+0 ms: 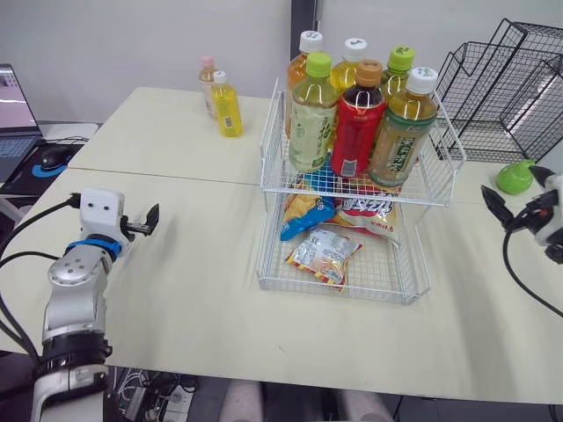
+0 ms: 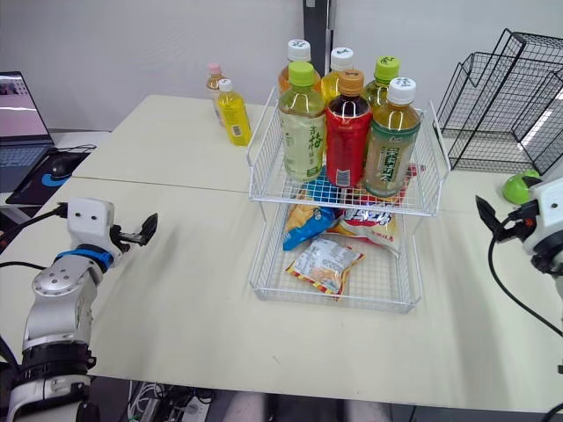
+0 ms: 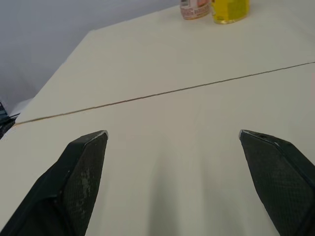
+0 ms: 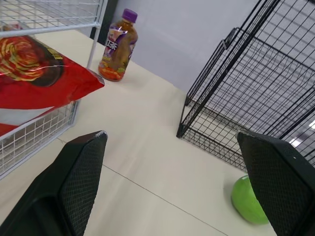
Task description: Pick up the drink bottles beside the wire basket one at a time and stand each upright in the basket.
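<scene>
Yellow bottle (image 1: 227, 105) stands upright, cap up, beside wire basket (image 1: 266, 176); left claw (image 1: 145, 221) and right claw (image 1: 513, 189) gape wide, empty.

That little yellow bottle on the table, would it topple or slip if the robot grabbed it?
The yellow bottle looks full, so it is probably fairly heavy for its size. It stands tall and narrow, so a sideways nudge could tip it against the pink-capped bottle close by. Being round, it would likely roll once down.

Cream table (image 1: 176, 264); grey wall (image 1: 132, 44); laptop (image 1: 13, 114) at left.
</scene>
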`<control>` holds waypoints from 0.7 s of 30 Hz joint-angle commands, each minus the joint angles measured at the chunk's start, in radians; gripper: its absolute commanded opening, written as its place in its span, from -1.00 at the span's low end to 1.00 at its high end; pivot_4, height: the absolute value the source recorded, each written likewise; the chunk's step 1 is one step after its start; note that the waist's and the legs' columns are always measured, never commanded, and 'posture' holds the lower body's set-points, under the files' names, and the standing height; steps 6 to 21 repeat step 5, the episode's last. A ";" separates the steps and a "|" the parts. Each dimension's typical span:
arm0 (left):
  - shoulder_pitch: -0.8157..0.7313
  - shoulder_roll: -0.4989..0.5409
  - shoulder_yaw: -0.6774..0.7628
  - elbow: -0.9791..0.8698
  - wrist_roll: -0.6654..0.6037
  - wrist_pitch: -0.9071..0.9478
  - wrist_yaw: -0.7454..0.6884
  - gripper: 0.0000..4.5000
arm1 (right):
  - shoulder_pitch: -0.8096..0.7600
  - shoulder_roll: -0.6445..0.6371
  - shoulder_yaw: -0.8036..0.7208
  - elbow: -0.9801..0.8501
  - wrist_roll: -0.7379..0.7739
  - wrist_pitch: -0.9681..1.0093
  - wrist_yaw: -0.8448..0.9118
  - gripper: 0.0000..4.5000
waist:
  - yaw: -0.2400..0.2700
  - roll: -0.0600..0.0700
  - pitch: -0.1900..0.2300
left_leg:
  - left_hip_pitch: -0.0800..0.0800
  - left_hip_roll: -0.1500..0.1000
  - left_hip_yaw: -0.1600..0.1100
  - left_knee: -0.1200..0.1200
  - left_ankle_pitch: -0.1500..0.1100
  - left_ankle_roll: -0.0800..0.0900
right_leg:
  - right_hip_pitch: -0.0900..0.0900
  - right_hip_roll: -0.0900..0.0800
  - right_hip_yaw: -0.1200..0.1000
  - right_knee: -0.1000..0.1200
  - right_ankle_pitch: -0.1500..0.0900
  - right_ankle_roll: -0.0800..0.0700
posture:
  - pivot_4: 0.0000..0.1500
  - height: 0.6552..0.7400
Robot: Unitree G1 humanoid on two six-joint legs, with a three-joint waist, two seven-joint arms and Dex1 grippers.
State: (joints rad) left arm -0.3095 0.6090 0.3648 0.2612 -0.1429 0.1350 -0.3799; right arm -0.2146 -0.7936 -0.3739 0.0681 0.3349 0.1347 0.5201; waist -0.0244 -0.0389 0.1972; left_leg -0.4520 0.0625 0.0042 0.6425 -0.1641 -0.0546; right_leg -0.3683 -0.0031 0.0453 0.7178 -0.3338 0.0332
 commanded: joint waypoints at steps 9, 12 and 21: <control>-0.027 0.000 0.017 -0.079 -0.056 0.032 -0.009 0.97 | -0.035 0.037 0.012 0.037 -0.045 -0.058 -0.001 1.00 | 0.000 0.001 -0.001 | 0.001 -0.001 0.001 0.000 0.000 0.000 | 0.000 0.000 0.001 0.000 0.000 0.000 | 1.00 0.69; -0.027 0.000 0.017 -0.079 -0.056 0.032 -0.009 0.97 | -0.035 0.037 0.012 0.037 -0.045 -0.058 -0.001 1.00 | 0.000 0.001 -0.001 | 0.001 -0.001 0.001 0.000 0.000 0.000 | 0.000 0.000 0.001 0.000 0.000 0.000 | 1.00 0.69; -0.027 0.000 0.017 -0.079 -0.056 0.032 -0.009 0.97 | -0.035 0.037 0.012 0.037 -0.045 -0.058 -0.001 1.00 | 0.000 0.001 -0.001 | 0.001 -0.001 0.001 0.000 0.000 0.000 | 0.000 0.000 0.001 0.000 0.000 0.000 | 1.00 0.69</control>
